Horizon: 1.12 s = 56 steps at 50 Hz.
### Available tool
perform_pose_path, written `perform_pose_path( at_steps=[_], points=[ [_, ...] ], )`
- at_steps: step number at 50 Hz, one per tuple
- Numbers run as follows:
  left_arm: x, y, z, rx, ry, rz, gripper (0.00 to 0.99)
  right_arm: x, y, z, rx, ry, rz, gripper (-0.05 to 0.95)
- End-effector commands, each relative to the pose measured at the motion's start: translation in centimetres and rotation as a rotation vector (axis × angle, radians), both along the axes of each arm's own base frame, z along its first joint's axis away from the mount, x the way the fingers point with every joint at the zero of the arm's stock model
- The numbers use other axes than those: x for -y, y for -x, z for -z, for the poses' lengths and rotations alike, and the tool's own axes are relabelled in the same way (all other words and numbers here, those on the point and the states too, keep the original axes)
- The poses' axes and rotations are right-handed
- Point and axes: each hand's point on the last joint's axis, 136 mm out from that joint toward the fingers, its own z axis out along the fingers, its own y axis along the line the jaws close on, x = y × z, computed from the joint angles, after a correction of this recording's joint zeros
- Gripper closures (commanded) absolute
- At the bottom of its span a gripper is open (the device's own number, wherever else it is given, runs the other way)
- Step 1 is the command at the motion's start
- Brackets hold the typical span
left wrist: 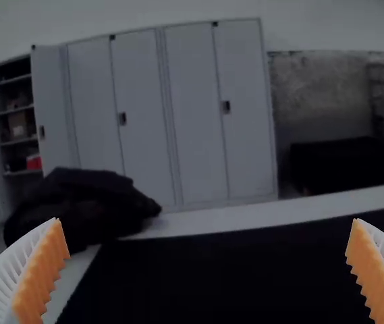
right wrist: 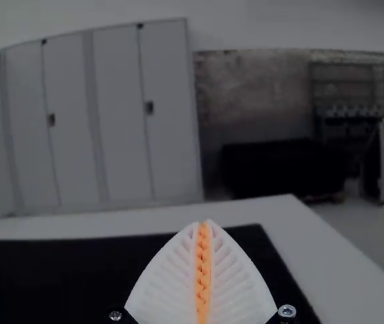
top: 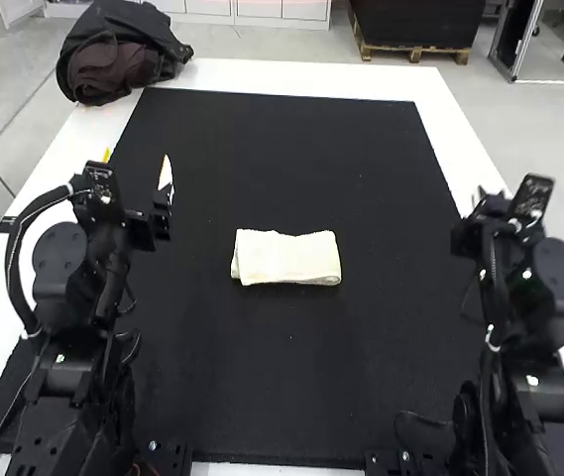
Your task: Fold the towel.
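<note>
High view bright, white table border [top: 262, 75] washed out; wrist views dim, mat [left wrist: 232, 277] near-black.

Soft, matt cream cloth towel [top: 285, 258]

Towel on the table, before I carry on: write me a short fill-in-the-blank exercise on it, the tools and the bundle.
The towel lies folded on a mat coloured ____. The left tool is open, while the right tool is ____. The pads on both tools are coloured ____. In the high view, the dark bundle sits at the table's far ____ corner.

Missing words: black; closed; orange; left.
</note>
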Motion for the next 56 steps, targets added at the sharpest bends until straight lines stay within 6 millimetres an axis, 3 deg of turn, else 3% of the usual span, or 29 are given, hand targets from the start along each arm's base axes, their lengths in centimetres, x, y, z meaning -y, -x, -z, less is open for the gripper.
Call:
perform_pose_path(
  at_steps=[1,4,13,21,27,30,33,36,56],
  points=[
    [0.0,-0.1,0.9,-0.033,-0.014,0.002,0.028,0.1,-0.4,1.8,-0.035,0.006,0.003,0.90],
    [-0.1,-0.3,1.7,-0.066,-0.014,-0.002,0.028,0.2,-0.8,3.9,-0.119,0.011,0.009,0.90],
    [-0.8,-0.7,4.7,-0.186,-0.002,-0.028,0.028,0.0,-1.0,6.6,-0.228,0.011,-0.004,0.79],
    [-1.1,-0.7,5.6,-0.226,0.002,-0.041,0.028,0.0,-0.9,9.1,-0.329,0.013,-0.003,0.62],
    [-1.0,-0.7,6.4,-0.256,0.004,-0.036,0.028,0.0,-0.8,9.2,-0.334,0.011,-0.006,0.61],
    [-1.0,-0.7,6.8,-0.272,0.003,-0.036,0.028,0.0,-0.8,9.1,-0.332,0.013,-0.006,0.52],
    [-1.0,-0.7,6.7,-0.270,0.003,-0.036,0.028,0.0,-0.8,9.2,-0.334,0.011,-0.006,0.36],
    [-1.0,-0.7,6.7,-0.270,0.003,-0.035,0.028,0.0,-0.8,9.2,-0.334,0.011,-0.004,-0.01],
    [-0.7,-0.8,6.6,-0.266,0.001,-0.024,0.028,-0.1,-0.8,9.3,-0.337,0.013,-0.009,-0.02]
  ],
)
